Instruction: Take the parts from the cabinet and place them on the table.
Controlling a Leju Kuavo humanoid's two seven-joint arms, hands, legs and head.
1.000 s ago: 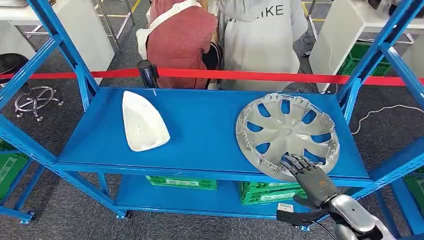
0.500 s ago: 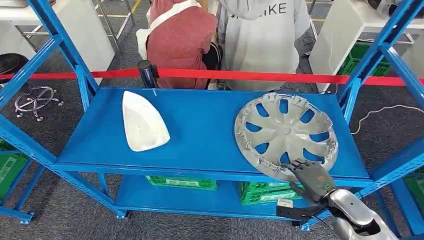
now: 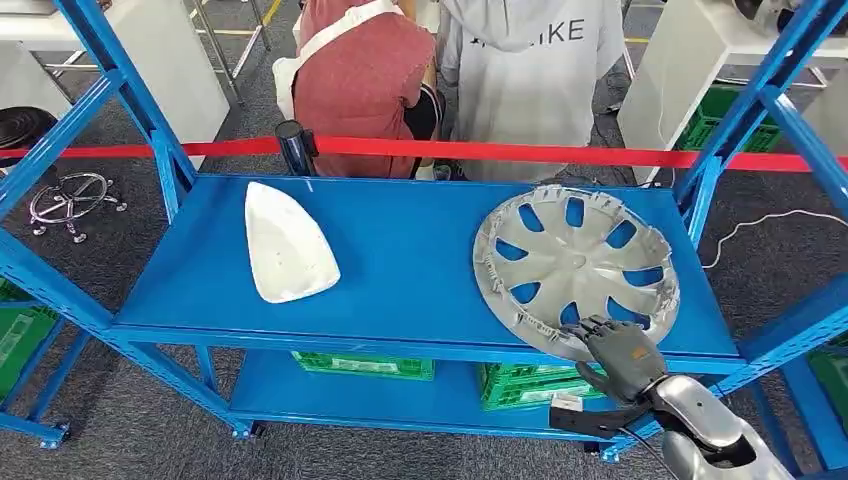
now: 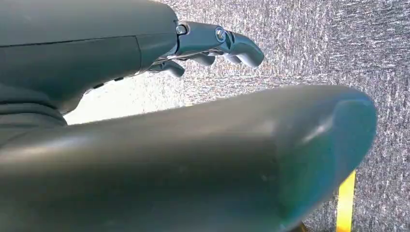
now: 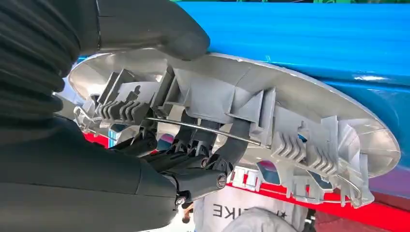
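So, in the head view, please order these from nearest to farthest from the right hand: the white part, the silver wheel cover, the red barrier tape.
1. silver wheel cover: on the shelf's right side, its near rim gripped by the right hand.
2. white part: on the shelf's left side.
3. red barrier tape: stretched behind the shelf; it ranks last only where it runs behind the white part.

Right hand now gripping near rim of hubcap, fingers over the edge, thumb under (wrist view confirms); 1 s ago fingers lay flat on the rim. Hubcap nudged slightly, rotated a touch. Forearm drawn further in from below.
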